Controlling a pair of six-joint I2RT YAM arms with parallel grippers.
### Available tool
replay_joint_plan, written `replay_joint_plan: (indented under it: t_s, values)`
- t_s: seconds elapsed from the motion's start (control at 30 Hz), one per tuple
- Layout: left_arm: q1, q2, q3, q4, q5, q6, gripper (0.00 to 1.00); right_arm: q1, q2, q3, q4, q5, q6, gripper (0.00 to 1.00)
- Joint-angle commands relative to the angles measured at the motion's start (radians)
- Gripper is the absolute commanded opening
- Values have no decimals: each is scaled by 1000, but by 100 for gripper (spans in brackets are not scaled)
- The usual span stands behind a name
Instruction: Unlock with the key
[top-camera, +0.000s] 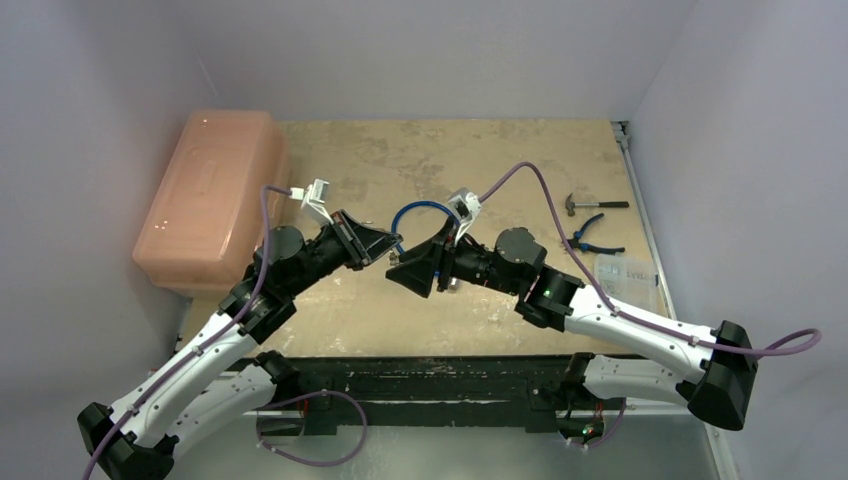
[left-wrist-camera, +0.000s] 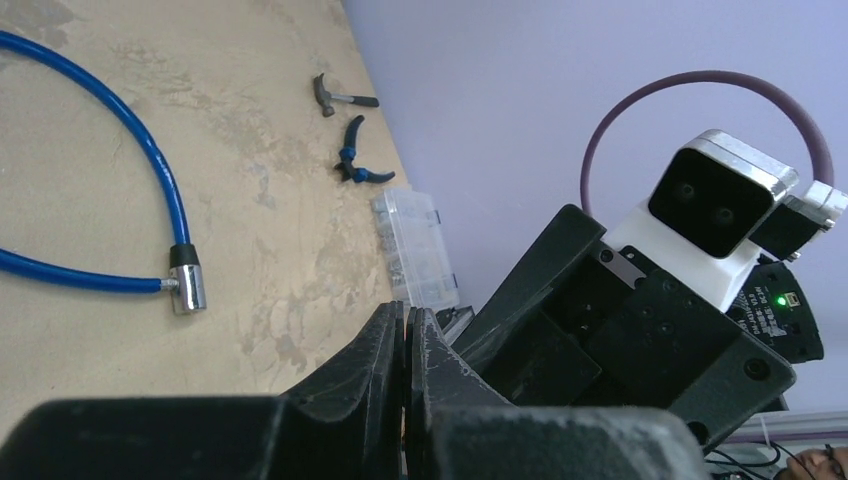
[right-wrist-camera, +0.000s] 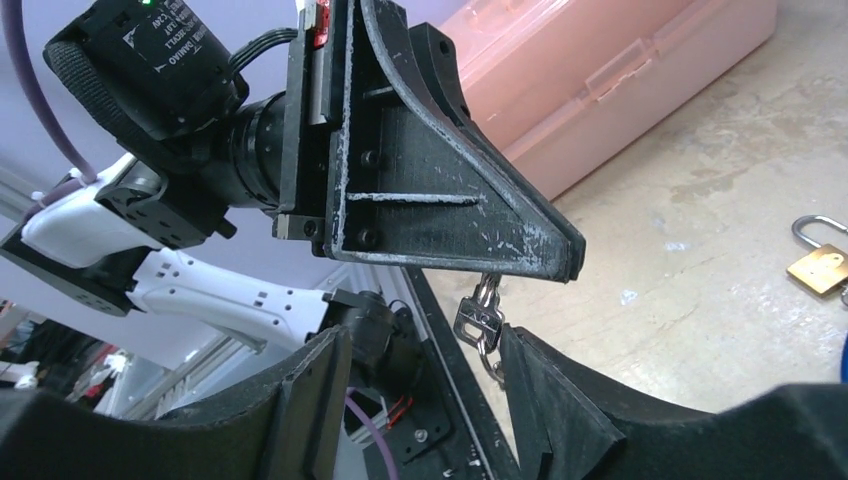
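Key (right-wrist-camera: 478, 318) hangs mid-frame in R wrist view, clamped by L gripper (left-wrist-camera: 405, 325); R gripper (right-wrist-camera: 420, 345) is closing around key, still empty; padlock (right-wrist-camera: 822, 262) lies at right edge on table (right-wrist-camera: 680, 230), not yet keyed, so insertion & turn judged outstanding.

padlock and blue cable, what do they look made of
Padlock: looks like brass, a dull gold body, with a shiny steel-looking loop. Blue cable: glossy blue coating, probably plastic or rubber, ending in a chrome-looking metal tip.

Robot lab test cell: plain white walls (top-camera: 430, 50), scuffed tabletop (top-camera: 500, 160), hammer (top-camera: 585, 204) and pliers (top-camera: 590, 235).
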Motion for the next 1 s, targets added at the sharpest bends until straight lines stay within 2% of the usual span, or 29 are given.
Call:
replay_joint_plan:
  t_s: [0.0,0.17,0.53,0.97]
  values:
    - [4,-22,39,89,18,25,0,-4,9,40,76,-40,22,61]
    - [5,-28,35,104,21,22,0,-4,22,45,82,-50,30,60]
    - [5,-33,25,117,24,22,0,-6,35,50,102,-51,45,49]
    - [6,-46,11,120,20,19,0,-22,46,56,149,-90,94,52]
